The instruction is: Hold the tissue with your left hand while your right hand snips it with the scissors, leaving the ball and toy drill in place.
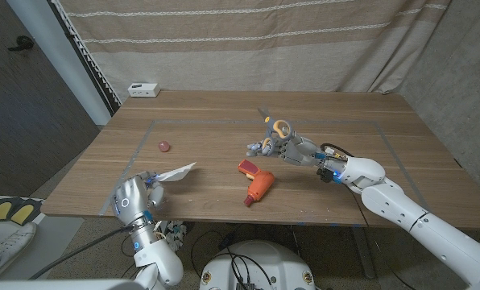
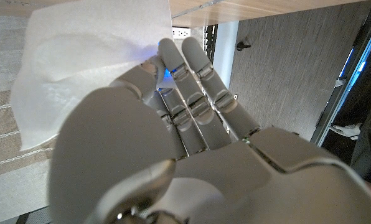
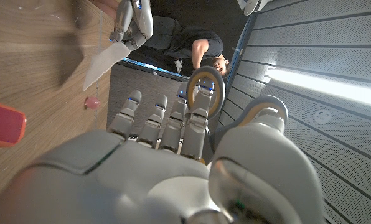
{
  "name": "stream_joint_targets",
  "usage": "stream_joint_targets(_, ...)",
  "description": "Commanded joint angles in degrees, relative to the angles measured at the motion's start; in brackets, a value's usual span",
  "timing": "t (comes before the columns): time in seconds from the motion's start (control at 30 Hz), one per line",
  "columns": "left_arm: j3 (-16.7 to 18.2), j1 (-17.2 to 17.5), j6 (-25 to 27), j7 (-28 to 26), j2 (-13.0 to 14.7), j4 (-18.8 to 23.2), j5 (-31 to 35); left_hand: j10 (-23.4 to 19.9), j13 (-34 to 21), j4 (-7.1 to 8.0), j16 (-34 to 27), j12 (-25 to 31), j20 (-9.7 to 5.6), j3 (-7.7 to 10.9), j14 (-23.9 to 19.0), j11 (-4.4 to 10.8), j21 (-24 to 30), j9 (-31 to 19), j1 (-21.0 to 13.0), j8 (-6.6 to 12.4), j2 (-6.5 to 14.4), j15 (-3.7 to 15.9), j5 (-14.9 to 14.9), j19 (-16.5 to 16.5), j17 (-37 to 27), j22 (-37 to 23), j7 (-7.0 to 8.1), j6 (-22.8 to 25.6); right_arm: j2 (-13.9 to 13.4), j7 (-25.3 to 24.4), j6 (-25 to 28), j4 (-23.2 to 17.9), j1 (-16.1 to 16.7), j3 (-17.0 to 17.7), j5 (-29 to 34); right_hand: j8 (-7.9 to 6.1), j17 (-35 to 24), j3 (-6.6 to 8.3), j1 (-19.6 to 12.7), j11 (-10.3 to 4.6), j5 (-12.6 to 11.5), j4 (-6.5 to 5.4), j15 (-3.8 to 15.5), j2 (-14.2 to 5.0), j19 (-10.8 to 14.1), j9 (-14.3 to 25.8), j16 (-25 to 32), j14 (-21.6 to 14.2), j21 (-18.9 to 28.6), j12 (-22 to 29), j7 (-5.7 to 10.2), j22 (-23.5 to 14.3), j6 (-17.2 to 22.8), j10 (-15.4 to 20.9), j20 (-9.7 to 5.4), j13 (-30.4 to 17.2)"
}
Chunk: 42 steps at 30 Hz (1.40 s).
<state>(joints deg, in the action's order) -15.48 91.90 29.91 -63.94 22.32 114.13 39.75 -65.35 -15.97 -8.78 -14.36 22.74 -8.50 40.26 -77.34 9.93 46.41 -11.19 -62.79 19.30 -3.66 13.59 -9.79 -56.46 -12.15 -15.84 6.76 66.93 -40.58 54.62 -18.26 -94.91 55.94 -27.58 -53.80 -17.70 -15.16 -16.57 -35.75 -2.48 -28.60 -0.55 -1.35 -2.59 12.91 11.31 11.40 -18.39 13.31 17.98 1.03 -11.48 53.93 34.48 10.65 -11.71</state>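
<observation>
Nowhere legible writing or brand. Left hand (image 1: 134, 198) near table's front-left corner, pinched white tissue (image 1: 175, 172), sheet lifted off wood. Right hand (image 1: 276, 146) mid-table, clasped yellow-handled scissors (image 1: 281, 127). Orange toy drill (image 1: 256, 183) near front edge, between hands. Pink ball (image 1: 163, 147) toward left edge. Wooden table (image 1: 224, 113) with taped outline; striped curtain behind; small white box (image 1: 143, 89) at back-left corner.
</observation>
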Motion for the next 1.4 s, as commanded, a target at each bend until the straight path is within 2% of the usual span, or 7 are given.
stream_joint_targets(0.03,-2.2,-3.5,-0.6,-0.1,1.9,-0.4,2.0,-1.7,0.3,-0.05,0.6,-0.3,-2.16,0.01,0.5,1.69,0.6,0.0,0.5,-0.32,0.0,-0.06,-0.2,0.4,0.2,-0.1,0.00,0.0,0.4,1.2,0.2,1.4,-0.2,-0.3,-0.3,0.10,0.1,-0.21,0.0,0.30,0.1,0.31,-0.11,-0.72,0.5,0.2,0.0,0.0,-0.3,-0.2,-0.02,0.1,-0.2,0.0,-0.01,-0.1)
stream_joint_targets(0.4,-4.3,-8.1,-1.7,-0.1,1.0,-3.4,4.3,-1.3,1.0,0.06,1.4,-1.4,-2.15,0.13,1.3,1.68,1.4,0.0,0.9,-0.78,0.0,-0.05,0.0,0.7,0.8,-0.1,0.74,-0.3,-0.1,2.0,0.9,1.3,-0.3,-0.4,-0.4,0.32,0.2,-0.23,0.1,0.60,0.2,0.33,-0.08,-0.73,0.7,0.2,0.0,0.0,-0.2,-0.3,-0.03,0.1,-0.3,0.0,0.32,0.0)
stream_joint_targets(0.67,-3.6,-10.8,-4.6,-0.1,-3.1,-6.5,7.4,-1.0,1.3,0.17,1.8,-2.0,-2.11,0.22,1.6,1.67,1.9,0.0,1.1,-1.09,0.1,-0.05,0.0,0.7,1.0,0.0,0.90,-0.7,-0.3,2.6,1.0,1.1,-0.3,-0.3,-0.5,0.57,0.3,-0.26,0.1,0.70,0.2,0.34,-0.35,-0.72,0.7,0.2,-0.1,0.2,-0.3,-0.3,-0.01,0.1,-0.4,-0.1,0.43,0.0)
stream_joint_targets(0.87,-3.7,-12.7,-7.2,-0.1,-4.9,-8.6,8.9,-0.5,1.7,0.21,2.2,-2.7,-2.08,0.29,2.1,1.62,2.6,0.0,1.3,-1.52,0.2,0.00,0.0,0.4,1.2,0.1,1.11,-1.3,-0.8,2.8,1.1,0.5,0.1,-0.2,-0.5,0.65,0.4,-0.27,0.2,0.84,0.2,0.34,-0.51,-0.72,0.7,0.2,-0.1,0.4,-0.3,-0.4,-0.14,0.1,-0.4,-0.3,0.46,0.1)
stream_joint_targets(1.17,-3.2,-14.5,-12.3,-0.1,-6.6,-10.2,6.9,2.6,1.0,1.26,3.2,-4.5,-1.54,1.08,4.1,1.38,3.4,-0.9,2.8,-2.71,1.4,-0.14,-0.5,0.6,1.5,1.7,1.35,-4.2,-1.3,2.3,0.6,-0.2,0.9,0.4,-0.6,0.79,0.4,-0.27,0.2,0.89,0.3,0.36,-0.60,-0.74,0.7,0.3,-0.1,0.4,-0.3,-0.5,-0.10,0.1,-0.5,-0.3,0.51,0.1)
stream_joint_targets(1.27,-2.6,-14.5,-14.6,-0.1,-7.4,-10.4,5.3,3.8,0.4,2.08,3.4,-5.1,-1.39,1.35,5.0,1.53,3.3,-2.2,4.2,-2.26,2.0,-0.03,-1.1,1.5,1.5,2.7,1.84,-5.0,-1.4,2.2,0.5,-0.2,1.0,0.5,-0.7,0.84,0.5,-0.28,0.2,0.85,0.3,0.37,-0.62,-0.75,0.7,0.3,-0.1,0.4,-0.3,-0.5,-0.05,0.1,-0.4,-0.3,0.49,0.1)
stream_joint_targets(1.4,-2.3,-14.5,-17.3,-0.1,-8.6,-10.9,3.1,4.6,-0.1,2.00,3.5,-5.6,-1.63,1.43,5.8,1.72,3.2,-3.4,4.7,-1.55,1.9,0.08,-1.6,2.8,1.4,3.5,2.73,-5.5,-1.6,2.2,0.5,-0.5,1.1,0.6,-0.6,0.91,0.5,-0.28,0.2,0.84,0.3,0.38,-0.56,-0.76,0.9,0.3,-0.1,0.4,-0.3,-0.5,-0.08,0.1,-0.4,-0.4,0.86,0.1)
